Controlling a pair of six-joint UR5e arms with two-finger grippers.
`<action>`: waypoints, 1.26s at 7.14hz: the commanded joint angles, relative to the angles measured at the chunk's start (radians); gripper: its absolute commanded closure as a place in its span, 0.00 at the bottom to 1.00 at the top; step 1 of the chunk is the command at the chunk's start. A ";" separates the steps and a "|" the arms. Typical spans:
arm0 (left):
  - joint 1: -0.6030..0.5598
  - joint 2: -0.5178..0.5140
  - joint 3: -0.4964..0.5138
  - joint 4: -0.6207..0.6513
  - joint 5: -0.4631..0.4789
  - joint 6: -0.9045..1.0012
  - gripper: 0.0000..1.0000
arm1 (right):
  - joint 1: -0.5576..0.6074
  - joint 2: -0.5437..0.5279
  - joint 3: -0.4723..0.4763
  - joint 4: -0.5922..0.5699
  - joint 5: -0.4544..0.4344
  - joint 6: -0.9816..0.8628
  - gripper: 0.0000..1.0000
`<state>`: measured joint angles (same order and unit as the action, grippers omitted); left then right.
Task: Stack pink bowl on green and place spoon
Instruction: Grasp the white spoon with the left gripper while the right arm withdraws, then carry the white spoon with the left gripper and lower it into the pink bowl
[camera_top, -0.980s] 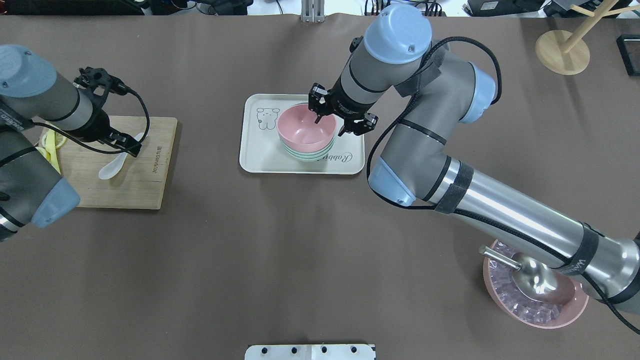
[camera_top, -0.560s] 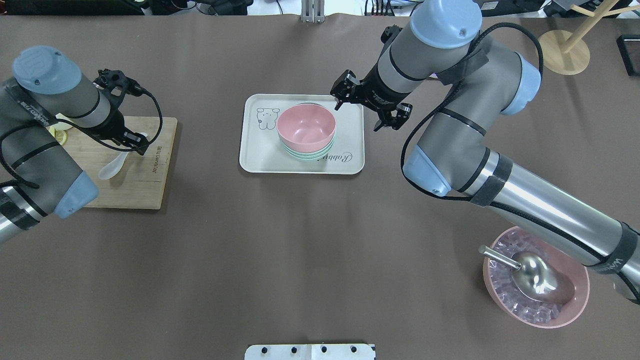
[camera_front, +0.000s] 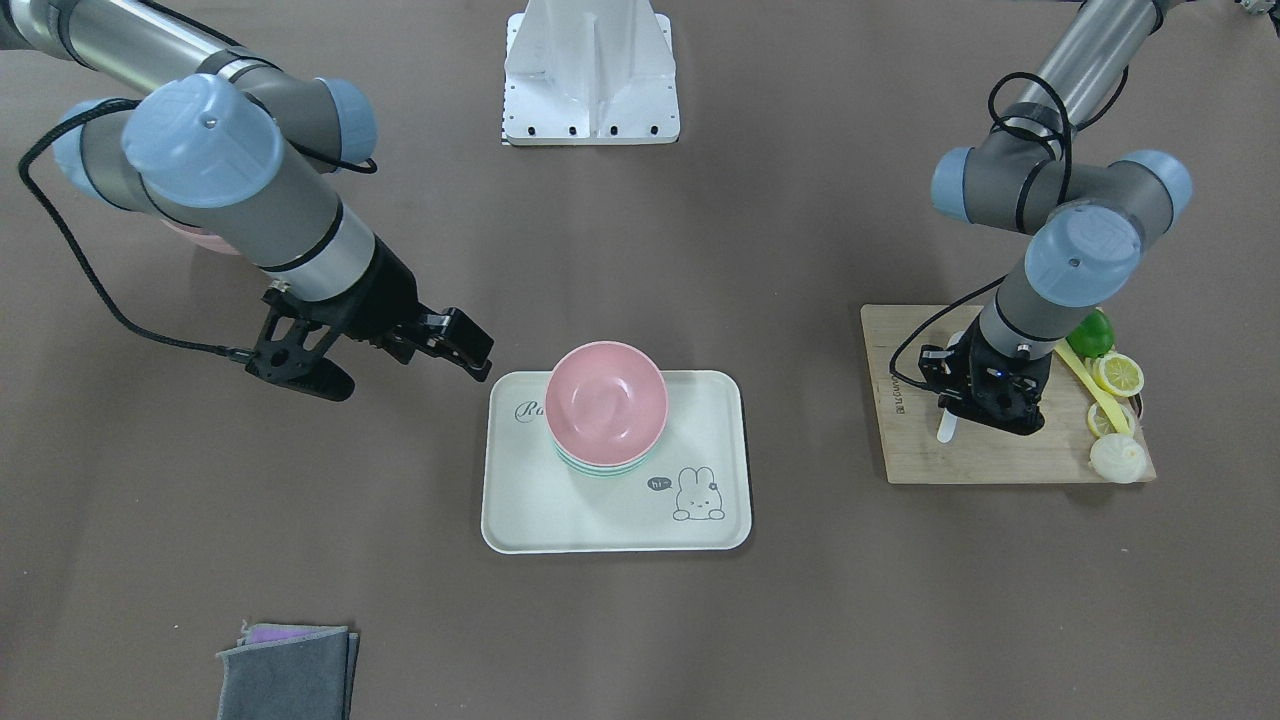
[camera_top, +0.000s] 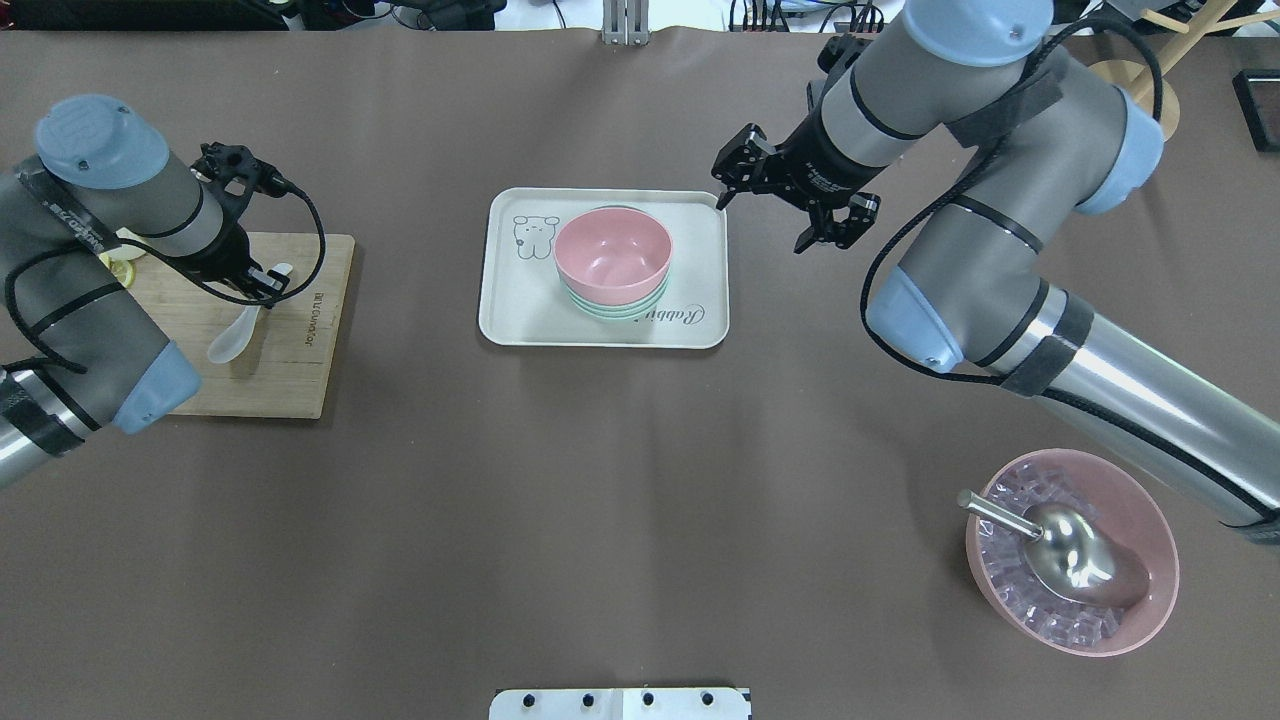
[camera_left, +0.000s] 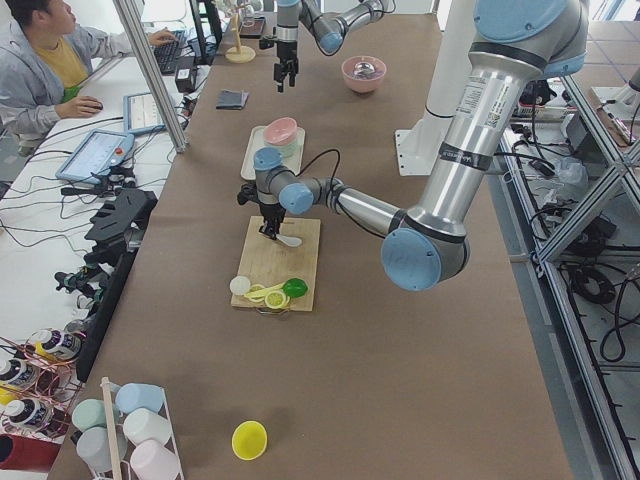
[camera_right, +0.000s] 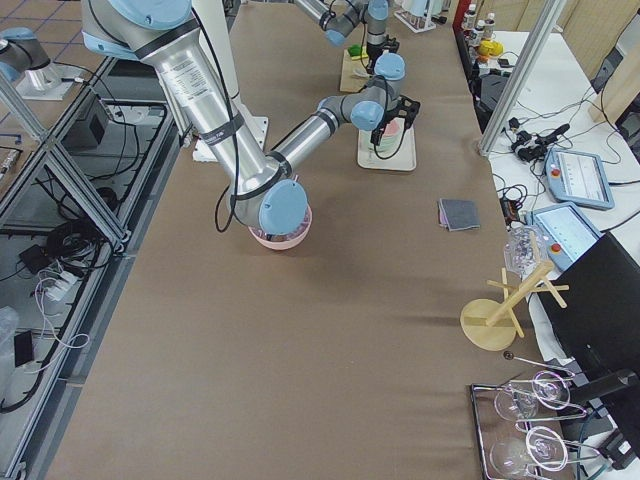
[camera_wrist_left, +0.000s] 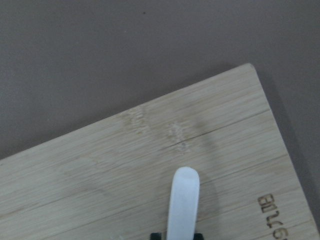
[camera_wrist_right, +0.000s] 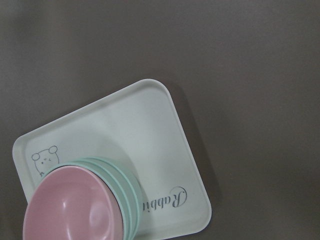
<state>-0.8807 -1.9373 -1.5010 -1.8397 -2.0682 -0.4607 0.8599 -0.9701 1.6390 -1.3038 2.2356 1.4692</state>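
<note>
The pink bowl is seated on the green bowls in the tray. The white spoon, on the cutting board at left, is pinched by the left gripper. The right gripper is spread and empty. Spoon pick-up is judged in hand, and a lift is required next.

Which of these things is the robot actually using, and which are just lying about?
In use: pink bowl, green bowls beneath it, white spoon, tray.

Lying about: cutting board, lemon slices, lime, ice bowl, metal scoop, grey cloth.
</note>
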 joint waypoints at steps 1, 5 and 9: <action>-0.009 -0.075 -0.010 0.055 -0.047 -0.022 1.00 | 0.106 -0.117 0.056 -0.005 0.102 -0.149 0.00; 0.023 -0.375 -0.003 0.126 -0.095 -0.387 1.00 | 0.214 -0.346 0.038 0.001 0.125 -0.586 0.00; 0.133 -0.614 0.142 0.109 -0.055 -0.608 1.00 | 0.252 -0.375 -0.005 0.004 0.127 -0.682 0.00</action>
<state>-0.7788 -2.5031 -1.3846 -1.7243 -2.1409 -1.0089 1.1044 -1.3432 1.6460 -1.3000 2.3622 0.8015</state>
